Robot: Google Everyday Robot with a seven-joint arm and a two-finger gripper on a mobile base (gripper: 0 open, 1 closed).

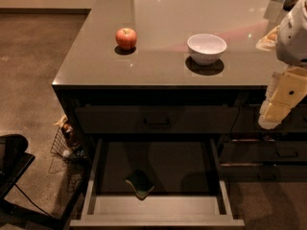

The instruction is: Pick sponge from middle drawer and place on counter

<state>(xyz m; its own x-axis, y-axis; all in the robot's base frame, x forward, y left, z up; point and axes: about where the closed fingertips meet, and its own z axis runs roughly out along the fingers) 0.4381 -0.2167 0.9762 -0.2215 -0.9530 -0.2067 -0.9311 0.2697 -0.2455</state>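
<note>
The sponge [140, 183] lies in the open middle drawer [91, 176], near the front and a little left of centre, dark green face up with a yellowish edge showing. The counter [163, 66] spans the top of the view above the drawer. My gripper [280, 102] hangs at the right edge, level with the counter's front edge and well above and to the right of the drawer. It is far from the sponge and holds nothing that I can see.
A red apple [126, 38] and a white bowl [206, 48] stand on the counter. A closed drawer front with a dark bar handle [157, 122] sits above the open drawer. A wire basket [67, 145] stands on the floor at left, a dark chair [12, 162] nearer than it.
</note>
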